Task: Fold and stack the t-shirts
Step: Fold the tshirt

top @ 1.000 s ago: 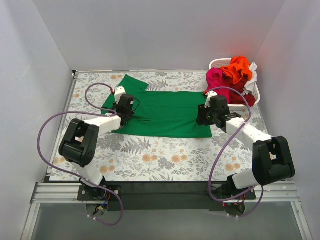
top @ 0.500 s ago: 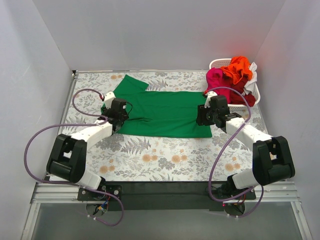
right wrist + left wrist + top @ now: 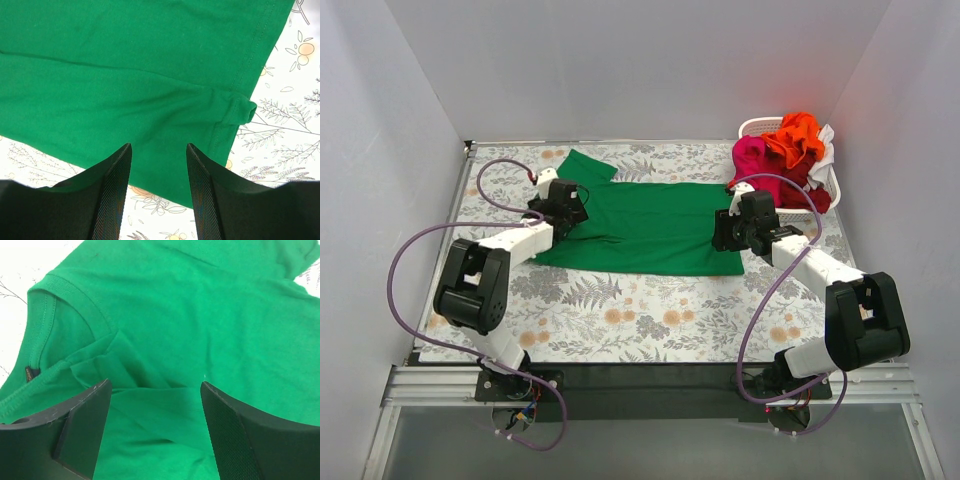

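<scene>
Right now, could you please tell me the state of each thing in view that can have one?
green t-shirt, spread out on the table, cloth rumpled near the collar.
left pincer, open, over the collar end.
right pincer, open, over the hem end.
other t-shirts, heaped unfolded in the basket.
basket, upright, piled above its rim.

My desk wears a fern-and-flower print. The green t-shirt lies spread flat across its middle, and a white basket sits at two o'clock.
</scene>
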Controlling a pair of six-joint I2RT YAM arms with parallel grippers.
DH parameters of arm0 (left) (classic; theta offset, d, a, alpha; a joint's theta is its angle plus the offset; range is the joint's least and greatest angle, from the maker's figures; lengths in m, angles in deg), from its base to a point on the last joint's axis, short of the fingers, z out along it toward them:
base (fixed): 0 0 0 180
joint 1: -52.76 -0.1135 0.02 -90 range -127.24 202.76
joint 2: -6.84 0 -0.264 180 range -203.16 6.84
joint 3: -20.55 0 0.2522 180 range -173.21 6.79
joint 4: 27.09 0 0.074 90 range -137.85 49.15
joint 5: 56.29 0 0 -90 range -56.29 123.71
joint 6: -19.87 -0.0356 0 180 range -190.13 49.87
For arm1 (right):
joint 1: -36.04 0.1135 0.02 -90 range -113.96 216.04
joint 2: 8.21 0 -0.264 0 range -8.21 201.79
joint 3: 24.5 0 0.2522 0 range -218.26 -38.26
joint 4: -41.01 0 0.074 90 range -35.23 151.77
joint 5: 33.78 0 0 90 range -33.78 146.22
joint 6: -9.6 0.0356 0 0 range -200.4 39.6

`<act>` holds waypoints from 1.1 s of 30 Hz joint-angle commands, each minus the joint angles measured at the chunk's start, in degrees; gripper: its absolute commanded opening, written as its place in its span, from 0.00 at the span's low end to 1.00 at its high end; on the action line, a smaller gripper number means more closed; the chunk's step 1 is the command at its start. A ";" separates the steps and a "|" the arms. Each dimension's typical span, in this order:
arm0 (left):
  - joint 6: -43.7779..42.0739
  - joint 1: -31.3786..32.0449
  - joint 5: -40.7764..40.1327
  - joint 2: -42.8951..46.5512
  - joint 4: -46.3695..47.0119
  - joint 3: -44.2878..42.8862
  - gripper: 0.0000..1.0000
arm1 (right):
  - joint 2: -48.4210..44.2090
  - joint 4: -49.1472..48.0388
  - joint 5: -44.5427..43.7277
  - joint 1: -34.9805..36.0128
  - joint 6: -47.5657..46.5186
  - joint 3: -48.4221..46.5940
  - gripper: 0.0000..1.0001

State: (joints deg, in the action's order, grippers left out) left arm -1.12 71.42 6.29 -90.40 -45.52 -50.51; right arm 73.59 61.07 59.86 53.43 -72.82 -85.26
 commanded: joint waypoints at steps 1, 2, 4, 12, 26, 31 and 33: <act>-1.86 -2.22 6.93 1.17 3.25 0.17 0.67 | 0.72 -1.12 0.93 0.28 -0.02 -0.37 0.44; -3.17 -2.22 9.12 0.21 3.61 -0.18 0.69 | 1.16 -1.12 1.28 0.28 0.07 -0.63 0.44; -4.15 -2.22 10.89 -0.59 4.40 -0.71 0.70 | 2.13 -1.21 1.55 0.28 0.07 -0.81 0.44; -11.33 -2.22 19.49 -6.72 9.33 -3.08 0.73 | 2.84 -1.12 1.28 0.54 -0.10 -1.07 0.44; -13.99 -2.22 21.09 -6.31 8.97 -1.94 0.47 | 3.28 -1.03 1.55 0.63 -0.19 -0.98 0.44; -14.08 -2.22 21.27 -6.04 7.92 -1.50 0.39 | 3.37 -0.94 1.63 0.63 -0.19 -1.07 0.44; -14.08 -2.22 21.27 -5.95 7.48 -1.41 0.35 | 3.37 -0.86 1.63 0.63 -0.19 -1.07 0.44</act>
State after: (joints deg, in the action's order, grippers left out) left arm -14.34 69.10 27.14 -98.81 -37.04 -51.91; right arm 76.65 60.99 60.84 53.76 -72.85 -85.26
